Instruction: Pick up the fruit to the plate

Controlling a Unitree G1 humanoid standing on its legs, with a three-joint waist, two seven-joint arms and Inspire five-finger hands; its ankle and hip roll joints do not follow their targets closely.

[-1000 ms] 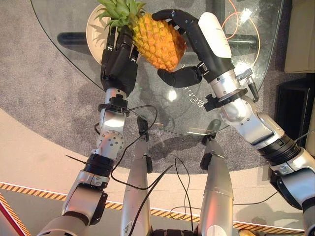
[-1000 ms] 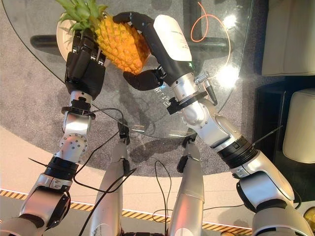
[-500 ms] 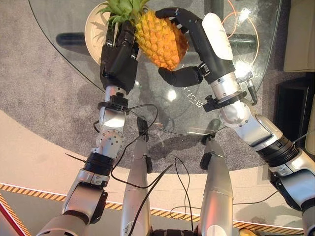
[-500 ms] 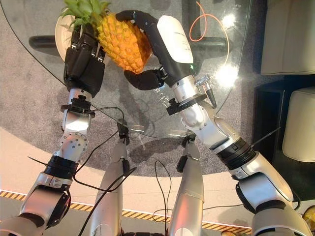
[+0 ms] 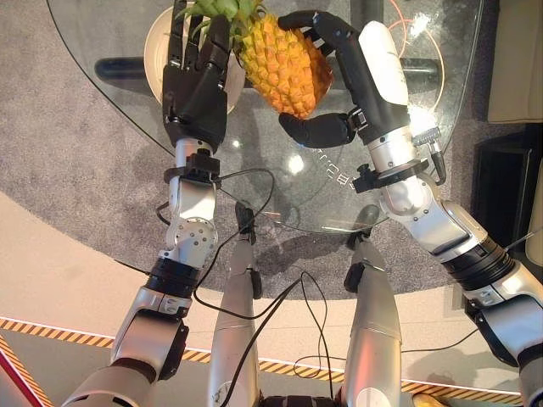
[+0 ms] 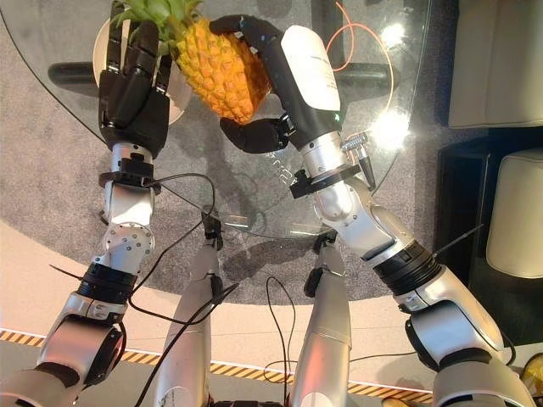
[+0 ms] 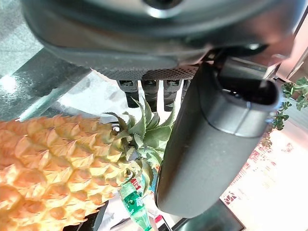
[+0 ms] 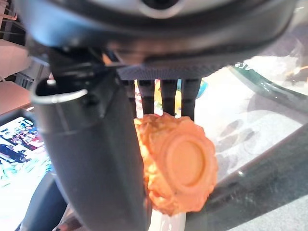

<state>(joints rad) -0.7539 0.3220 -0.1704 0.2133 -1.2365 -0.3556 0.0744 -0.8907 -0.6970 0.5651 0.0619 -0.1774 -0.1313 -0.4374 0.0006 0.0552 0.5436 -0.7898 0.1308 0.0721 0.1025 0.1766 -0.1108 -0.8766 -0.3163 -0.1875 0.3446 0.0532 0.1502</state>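
Pineapple (image 5: 287, 66) held up over the glass counter (image 5: 339, 182), tilted, leafy crown toward the plate (image 5: 156, 52). Right hand (image 5: 339, 80) grips the fruit's body: fingers curled over its far side, thumb under its base end. Left hand (image 5: 195, 80) beside the crown, fingers straight and spread, lying over the plate's near edge; leaves brush its fingers. Plate sits on the counter, just beside the fruit's crown. An orange cable (image 6: 352, 38) loops on top of the glass.

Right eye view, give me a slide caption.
Right hand grips the pineapple beside the plate; left hand open.
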